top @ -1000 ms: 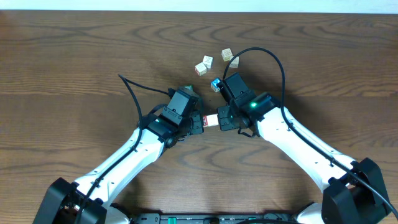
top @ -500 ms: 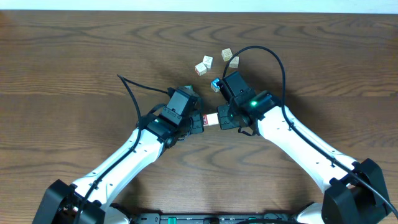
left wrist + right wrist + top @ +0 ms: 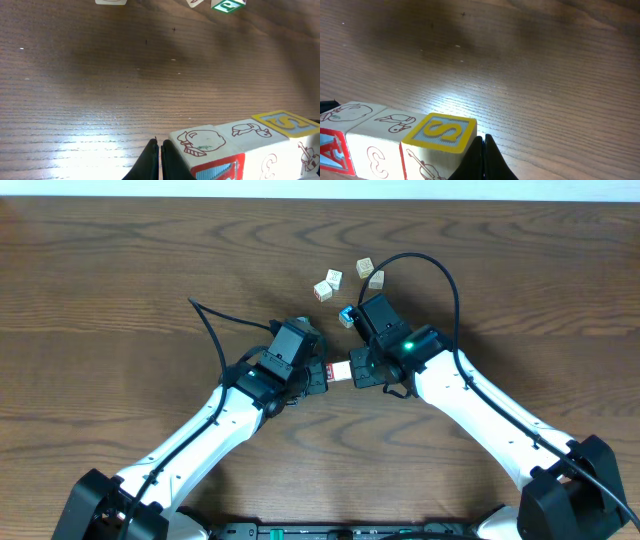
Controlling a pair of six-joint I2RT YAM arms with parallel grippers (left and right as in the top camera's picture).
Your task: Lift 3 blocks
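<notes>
Brown wood-grain table [image 3: 120,280] (glossy, w/ glare) under row of 3 blocks [image 3: 380,137].

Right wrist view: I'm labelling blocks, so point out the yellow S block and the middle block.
yellow S block [image 3: 440,131]: right wrist view, on the S of its top face.
middle block [image 3: 394,121]: right wrist view, on its top-face drawing.

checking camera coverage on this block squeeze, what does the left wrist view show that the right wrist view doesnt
Left wrist only: loose blocks at the top edge, among them a green-faced block, and the shut left gripper.
Right wrist only: the shut right gripper beside the yellow S block, plus that block's side drawing.
Both: the row of three blocks lined up end to end, S face up, and the wooden table.
</notes>
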